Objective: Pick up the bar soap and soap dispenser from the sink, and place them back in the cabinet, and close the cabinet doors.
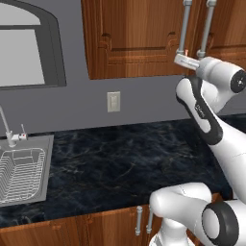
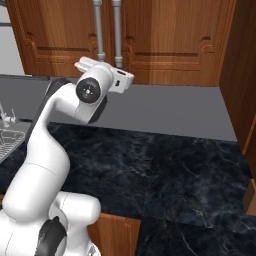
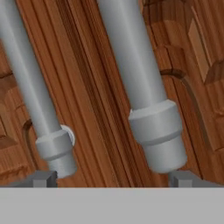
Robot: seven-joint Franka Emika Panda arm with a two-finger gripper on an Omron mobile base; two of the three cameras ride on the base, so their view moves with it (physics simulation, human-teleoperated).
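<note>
Black marble bench [image 1: 120,158] spans the foreground; the sink [image 1: 24,175] lies at lower left. At upper centre, the released pincer [image 3: 113,177] sits just before the cabinet doors [image 2: 165,40], the left shut and the right slightly ajar, near their silver bar handles [image 3: 144,87].

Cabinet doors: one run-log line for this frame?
phase: at cabinet doors | doors: left shut, right slightly ajar | gripper: jaws open, holding nothing, close to bar handles | sink: wire rack visible, no soap seen
</note>
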